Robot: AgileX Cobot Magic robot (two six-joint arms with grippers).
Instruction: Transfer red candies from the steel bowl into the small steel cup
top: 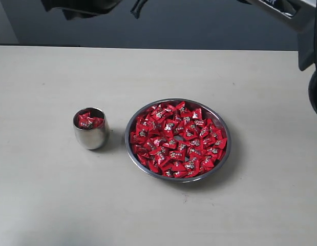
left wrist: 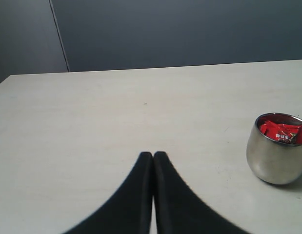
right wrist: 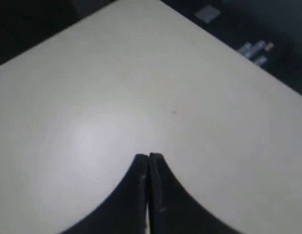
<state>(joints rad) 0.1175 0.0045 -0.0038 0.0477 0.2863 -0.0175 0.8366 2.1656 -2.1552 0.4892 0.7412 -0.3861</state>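
The steel bowl (top: pixel 222 123) lies right of the table's middle, heaped with red candies (top: pixel 177 139). Left of it stands the small steel cup (top: pixel 90 136), with several red candies (top: pixel 89 121) inside. The left wrist view shows the cup (left wrist: pixel 275 161) and its candies (left wrist: pixel 283 132) off to one side of my left gripper (left wrist: pixel 153 155). That gripper is shut with nothing between its black fingers and hovers over bare table. My right gripper (right wrist: pixel 149 157) is also shut and empty, above bare table near a corner. Only the right gripper's fingertips show in the exterior view.
The pale table (top: pixel 50 82) ends against a dark wall at the back. Dark arm parts (top: pixel 301 31) hang at the exterior view's top corners. A table edge with small labels (right wrist: pixel 255 51) beyond it shows in the right wrist view.
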